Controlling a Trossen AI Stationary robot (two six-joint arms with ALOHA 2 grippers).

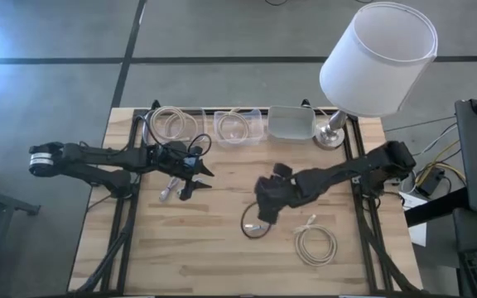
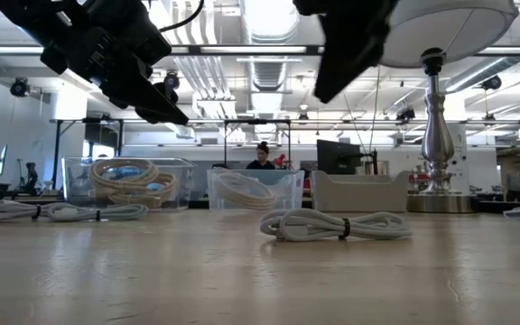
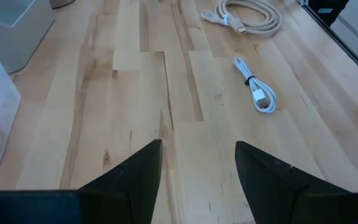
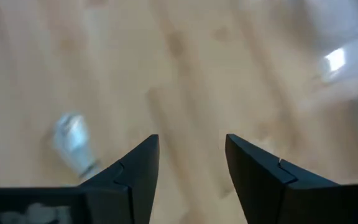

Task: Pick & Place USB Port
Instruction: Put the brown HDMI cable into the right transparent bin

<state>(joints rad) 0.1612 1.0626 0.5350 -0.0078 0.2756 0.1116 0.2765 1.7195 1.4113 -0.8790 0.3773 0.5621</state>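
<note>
A small white USB cable (image 3: 257, 93), bundled with a dark tie, lies flat on the wooden table; in the low view the cable (image 2: 337, 226) shows as a pale bundle. My right gripper (image 1: 265, 211) hovers open above that area. Its blurred wrist view shows the open right gripper (image 4: 191, 165) and a pale connector (image 4: 73, 143) on the wood ahead. My left gripper (image 1: 199, 178) hangs open over the table's left middle, fingers pointing right, and its own view shows the left gripper (image 3: 197, 168) empty. A second small white cable (image 1: 170, 190) lies just below it.
A beige coiled cable (image 1: 315, 244) lies toward the near right. Along the far edge stand a clear bin with coiled cable (image 1: 172, 124), a second clear bin (image 1: 240, 126), a grey bin (image 1: 291, 122) and a lamp (image 1: 334, 132). A dark loop (image 1: 251, 228) of the arm's own wire hangs by my right gripper.
</note>
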